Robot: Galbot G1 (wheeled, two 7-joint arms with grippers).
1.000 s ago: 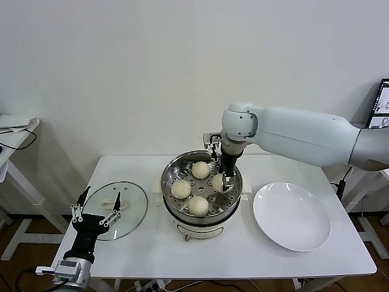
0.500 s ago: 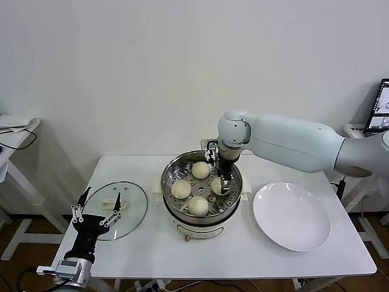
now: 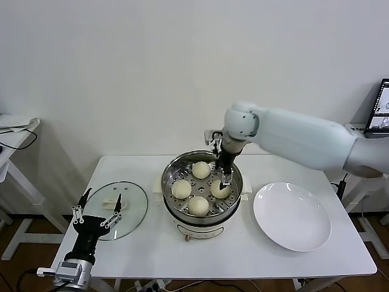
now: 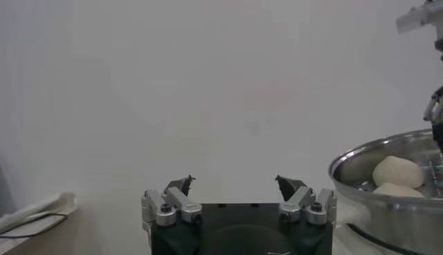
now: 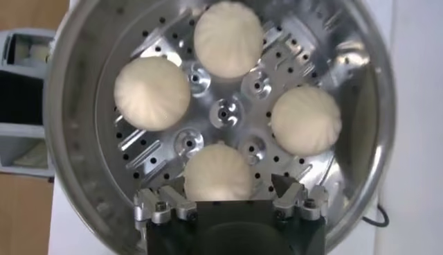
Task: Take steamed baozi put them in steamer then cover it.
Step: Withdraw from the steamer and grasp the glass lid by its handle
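All four baozi (image 5: 218, 173) sit in the steamer (image 3: 173, 170), the right gripper (image 5: 220, 189) spread just above one and liable to nudge it, the left gripper (image 3: 97, 210) spread by the cover (image 3: 130, 204).

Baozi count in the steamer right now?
4, all on the perforated tray of the steamer: far baozi, left baozi, near baozi, right baozi just under the open right gripper. The white plate holds none.
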